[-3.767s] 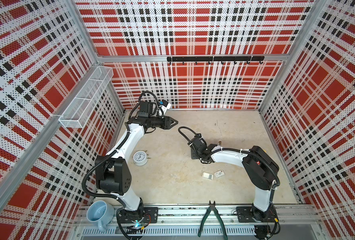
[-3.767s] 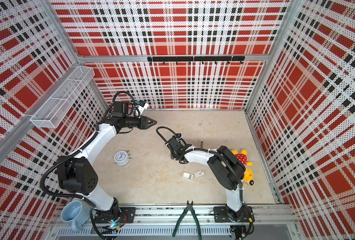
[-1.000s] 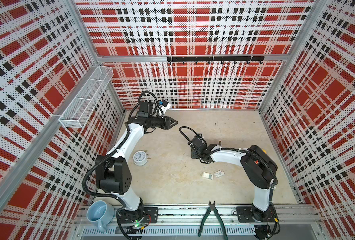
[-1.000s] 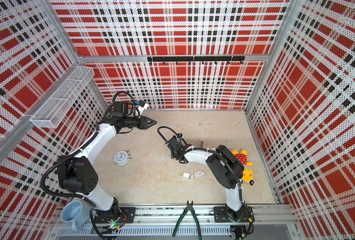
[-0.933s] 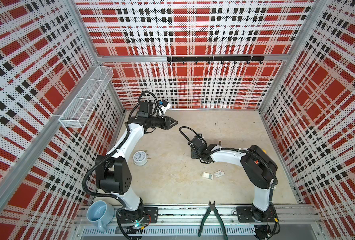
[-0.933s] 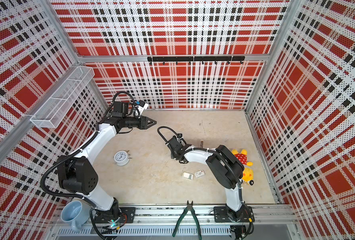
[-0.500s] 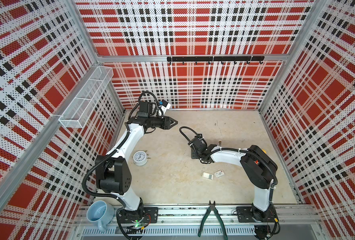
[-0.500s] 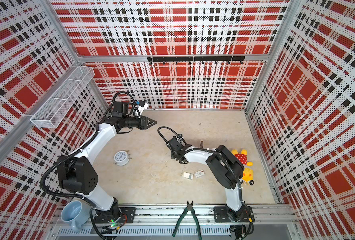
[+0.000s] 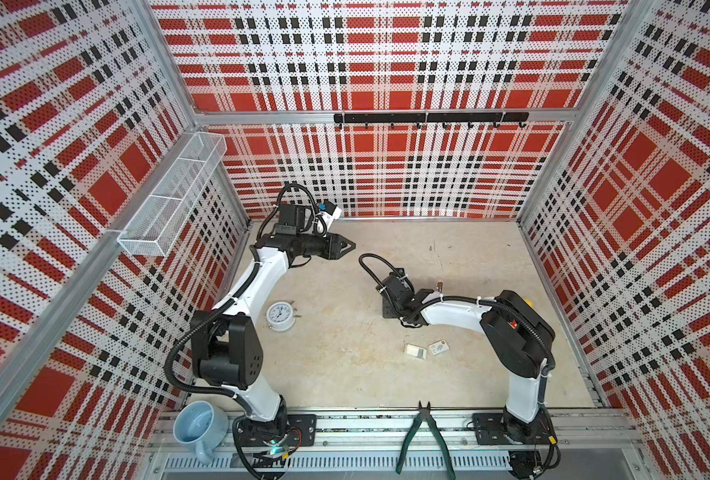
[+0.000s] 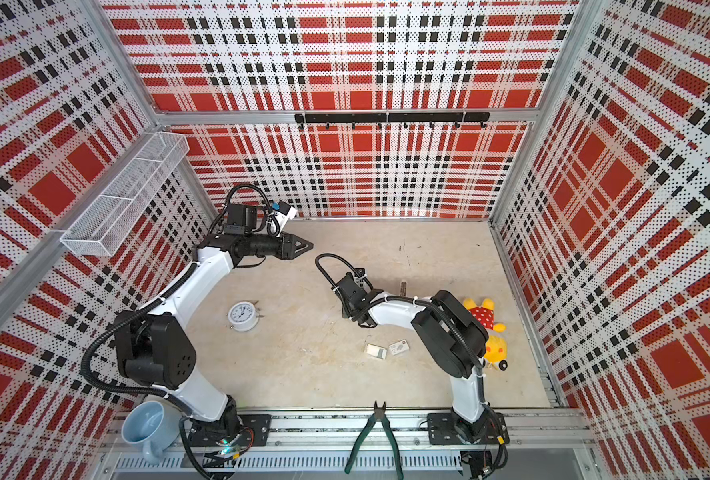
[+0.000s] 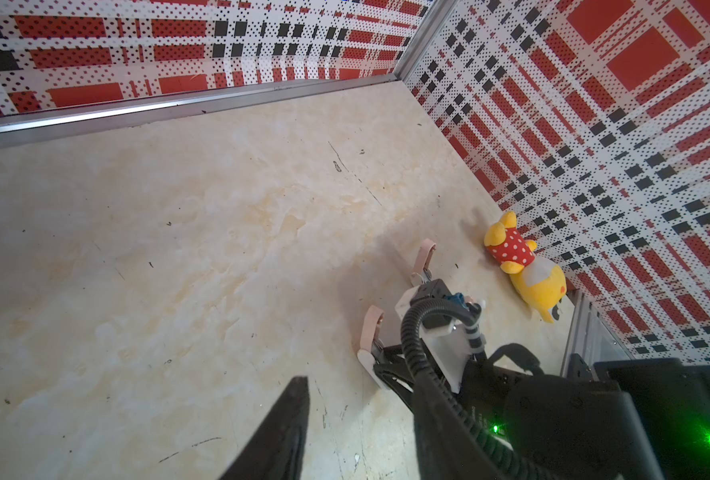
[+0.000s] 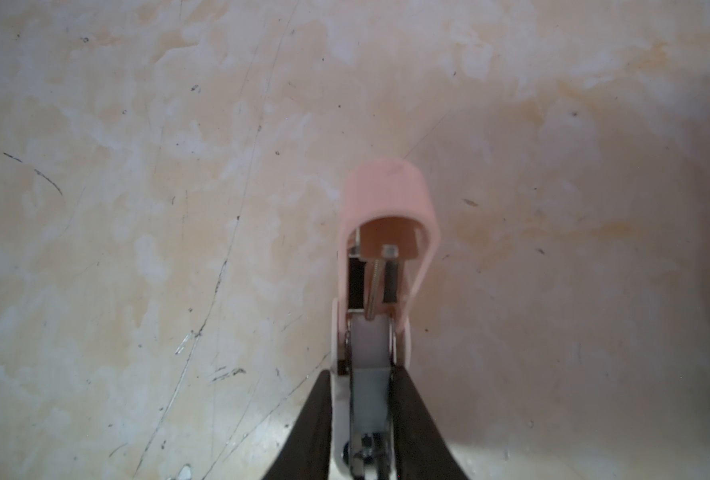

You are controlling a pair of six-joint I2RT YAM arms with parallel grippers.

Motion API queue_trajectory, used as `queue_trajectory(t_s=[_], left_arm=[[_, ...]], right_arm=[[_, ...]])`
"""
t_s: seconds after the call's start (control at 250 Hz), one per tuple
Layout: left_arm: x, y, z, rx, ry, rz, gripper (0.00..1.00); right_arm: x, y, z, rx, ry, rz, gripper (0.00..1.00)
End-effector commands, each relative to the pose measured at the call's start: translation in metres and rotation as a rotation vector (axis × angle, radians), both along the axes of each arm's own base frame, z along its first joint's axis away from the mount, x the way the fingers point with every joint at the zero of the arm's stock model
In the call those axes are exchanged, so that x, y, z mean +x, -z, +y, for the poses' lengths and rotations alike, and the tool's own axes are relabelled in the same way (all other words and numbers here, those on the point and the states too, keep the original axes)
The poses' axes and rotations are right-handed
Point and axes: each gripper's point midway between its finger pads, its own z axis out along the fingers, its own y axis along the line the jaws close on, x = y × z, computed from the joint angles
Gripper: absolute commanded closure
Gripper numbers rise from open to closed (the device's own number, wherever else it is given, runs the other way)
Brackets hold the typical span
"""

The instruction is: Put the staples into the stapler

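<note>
My right gripper [image 12: 363, 374] pinched the opened pink stapler [image 12: 387, 199]; the staples [image 9: 415, 352] lay behind it, toward that arm's own base.

Both top views: from high overhead, facing down on whole tabletop [image 9: 345, 374]. Left wrist: looking slantwise across it toward stapler [image 11: 423, 254]. Right wrist: close above same stapler, facing down.

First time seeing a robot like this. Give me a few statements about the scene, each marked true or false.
1. The right pincer grips the stapler. True.
2. The left pincer carries staples. False: it is empty.
3. The staples lie on the table. True.
4. The pliers lie beside the clock. False: they lie on the front rail, well apart from it.
</note>
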Motion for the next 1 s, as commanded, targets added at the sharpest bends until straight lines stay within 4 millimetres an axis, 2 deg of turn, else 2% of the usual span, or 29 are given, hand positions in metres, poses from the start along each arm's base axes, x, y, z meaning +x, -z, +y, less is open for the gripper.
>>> queue_trajectory(t_s=[0.0, 0.276, 0.744, 0.996], left_arm=[[0.001, -0.002, 0.003, -0.018, -0.003, 0.001, 0.55], [0.001, -0.007, 0.003, -0.022, -0.006, -0.006, 0.55], [0.001, -0.008, 0.003, -0.022, -0.009, -0.009, 0.55], [0.001, -0.012, 0.004, -0.014, -0.008, -0.016, 0.55]], right_arm=[[0.004, -0.009, 0.001, 0.014, 0.001, -0.028, 0.70], [0.007, -0.025, 0.005, 0.029, -0.020, -0.058, 0.67], [0.007, -0.038, 0.010, 0.038, -0.050, -0.085, 0.64], [0.005, -0.052, 0.025, 0.090, -0.152, -0.123, 0.63]])
